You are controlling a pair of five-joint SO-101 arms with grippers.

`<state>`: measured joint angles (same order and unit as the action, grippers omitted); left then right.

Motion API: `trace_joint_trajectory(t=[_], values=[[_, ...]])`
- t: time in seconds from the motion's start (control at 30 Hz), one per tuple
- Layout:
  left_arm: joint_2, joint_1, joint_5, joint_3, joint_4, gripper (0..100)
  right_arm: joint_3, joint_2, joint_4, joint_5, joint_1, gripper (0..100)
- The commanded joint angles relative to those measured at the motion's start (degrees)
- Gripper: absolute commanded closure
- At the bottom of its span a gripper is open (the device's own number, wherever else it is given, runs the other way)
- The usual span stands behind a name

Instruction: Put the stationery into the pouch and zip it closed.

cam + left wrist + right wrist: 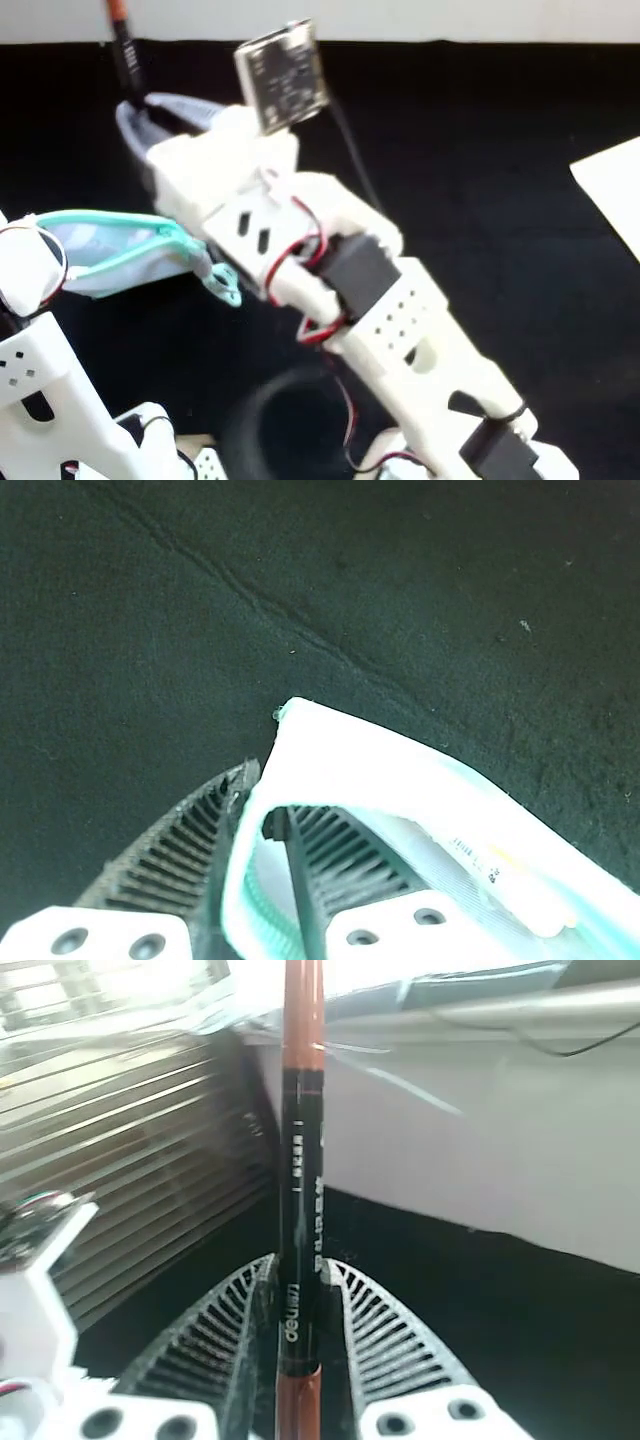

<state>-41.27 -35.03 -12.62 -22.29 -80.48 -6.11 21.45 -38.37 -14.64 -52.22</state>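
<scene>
Right tool [300, 1270] mine, pinching pen [302, 1160] upright, near pouch [110, 255]. Left tool [258, 795] clamped on pouch rim. Pen not in; zip [110, 215] looks open.

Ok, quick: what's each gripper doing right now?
Left gripper: closed on the edge of the pouch.
Right gripper: closed on the orange-and-black pen.

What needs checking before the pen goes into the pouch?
1. Grip: right gripper shut on pen: ok.
2. Hold: left gripper shut on pouch edge: ok.
3. Mouth: pouch open enough: cannot tell.
4. Alignment: pen over pouch: not ok, they sit apart in the high view.
5. Zip: zip pull hangs ungripped: ok.
</scene>
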Motion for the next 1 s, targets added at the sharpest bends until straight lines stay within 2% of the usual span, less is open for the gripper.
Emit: trace_joint_trajectory(t=[0.0, 0.27, 0.63, 0.8, 0.97], values=[[0.7, -0.5, 0.1, -0.7, 0.0, 99, -0.8, 1.5, 2.2, -0.6, -3.8, 99.1], [0.7, -0.5, 0.2, -0.7, 0.0, 99, 0.0, -6.9, 8.0, -0.6, -8.5, 99.1], [0.7, -0.5, 0.1, -0.5, 0.4, 99, 0.4, -17.1, 10.7, -0.6, -8.6, 99.1], [0.7, -0.7, 0.1, -0.5, 1.8, 99, 7.2, -16.3, 10.8, -0.3, -8.6, 99.1], [0.7, -0.7, 0.1, -0.6, 2.1, 99, 17.4, -11.6, 16.5, -0.2, -8.4, 98.7]])
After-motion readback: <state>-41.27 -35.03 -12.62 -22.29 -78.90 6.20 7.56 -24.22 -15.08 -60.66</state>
